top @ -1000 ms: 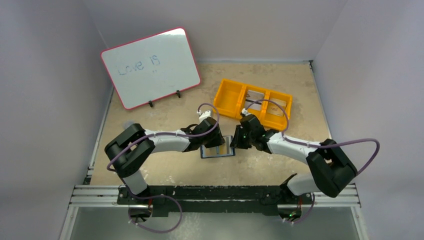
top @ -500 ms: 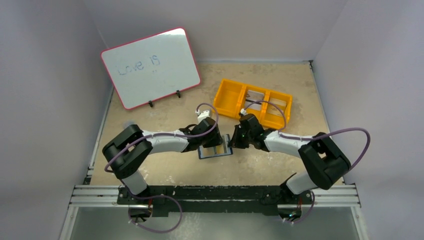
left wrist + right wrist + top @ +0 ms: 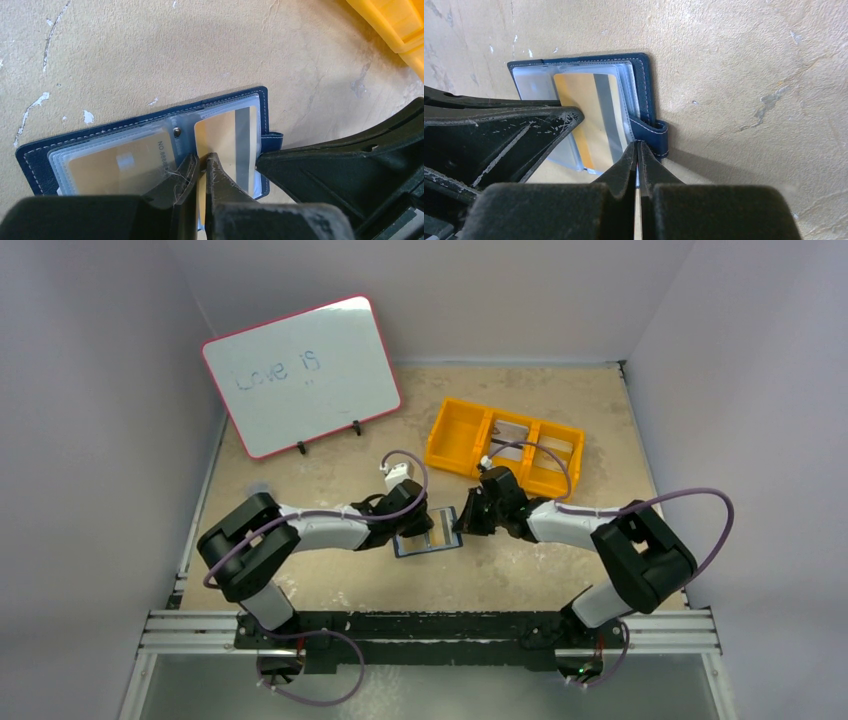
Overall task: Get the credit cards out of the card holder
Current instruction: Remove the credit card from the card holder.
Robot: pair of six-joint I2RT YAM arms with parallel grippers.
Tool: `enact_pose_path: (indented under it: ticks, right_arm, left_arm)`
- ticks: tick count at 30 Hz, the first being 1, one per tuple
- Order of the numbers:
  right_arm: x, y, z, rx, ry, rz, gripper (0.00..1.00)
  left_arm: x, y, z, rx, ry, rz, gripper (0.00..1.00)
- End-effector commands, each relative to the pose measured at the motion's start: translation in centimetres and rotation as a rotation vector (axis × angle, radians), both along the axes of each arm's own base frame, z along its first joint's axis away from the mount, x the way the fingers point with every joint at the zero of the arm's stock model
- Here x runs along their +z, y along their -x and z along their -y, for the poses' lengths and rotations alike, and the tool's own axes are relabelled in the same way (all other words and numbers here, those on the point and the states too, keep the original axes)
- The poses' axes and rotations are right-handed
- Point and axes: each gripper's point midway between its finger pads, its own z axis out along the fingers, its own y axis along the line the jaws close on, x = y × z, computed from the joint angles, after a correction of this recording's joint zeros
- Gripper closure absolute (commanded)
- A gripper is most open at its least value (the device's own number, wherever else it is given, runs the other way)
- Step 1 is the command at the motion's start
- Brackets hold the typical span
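**A:** So, where is the card holder (image 3: 428,537) right now?

**B:** It's open flat on the surface (image 3: 500,575) between my two arms, clear pockets up, apart from the orange tray (image 3: 484,437).

**A:** Why both arms on one little wallet?

**B:** As I read it, one anchors and one pulls. My right fingers (image 3: 624,165) are pressed fully together, tips at the snap tab (image 3: 654,134), probably so the holder can't slide. I can't tell whether they pinch the tab or only bear on it.

**A:** And the left?

**B:** My left fingers (image 3: 216,175) have narrowed to a slit over the near edge of the striped credit card (image 3: 227,135), in the pocket beside the tab. They seem to be nipping it, sleeve and all. A second credit card (image 3: 115,162) lies untouched in the other half.

**A:** Your next move?

**B:** I'd draw it out slowly, because the sleeve may drag along.
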Motion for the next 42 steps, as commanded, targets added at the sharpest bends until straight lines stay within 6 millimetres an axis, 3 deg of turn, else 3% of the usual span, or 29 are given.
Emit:
enact_pose_path:
  ticks: [1, 3, 9, 12, 16, 24, 29, 33, 37, 42]
  right_arm:
    - [-4.2, 2.8, 2.0, 0.005, 0.12, -0.109, 1.0]
    - [-4.0, 2.7, 2.0, 0.003, 0.116, -0.1, 1.0]
    - [-2.8, 1.7, 2.1, -0.017, 0.126, -0.058, 0.87]
    - [-0.6, 0.6, 1.9, -0.008, 0.113, 0.025, 0.83]
    - [3.0, -1.0, 1.0, 0.032, 0.071, 0.155, 0.7]
    - [1.1, -1.1, 1.2, 0.05, 0.137, 0.108, 0.76]
    - [1.0, -1.4, 1.9, 0.025, 0.184, 0.113, 0.78]
    - [4.3, -1.6, 0.4, 0.062, 0.101, 0.204, 0.79]
    - [6.7, -0.2, -2.4, 0.179, -0.052, 0.263, 0.84]
    - [4.9, 1.9, -4.0, 0.284, -0.074, 0.214, 0.92]
  left_arm:
    - [-2.1, 2.5, -0.8, -0.035, -0.037, -0.074, 1.0]
    - [-1.8, 2.4, -0.9, -0.036, -0.029, -0.062, 1.0]
    - [-1.2, 2.4, -1.3, -0.04, -0.042, -0.041, 1.0]
    - [-0.9, 2.4, -1.1, -0.065, -0.042, -0.037, 1.0]
    - [-0.1, 2.5, -0.8, -0.095, -0.036, -0.026, 1.0]
    - [1.7, 2.1, -0.8, -0.113, -0.054, 0.0, 1.0]
    - [1.6, 2.1, -2.1, -0.121, -0.161, -0.018, 1.0]
    - [2.0, 1.8, -2.8, -0.113, -0.207, -0.009, 1.0]
    - [1.7, 1.7, -2.9, -0.089, -0.195, -0.004, 1.0]
    - [1.1, 1.7, -2.8, -0.063, -0.164, -0.004, 1.0]
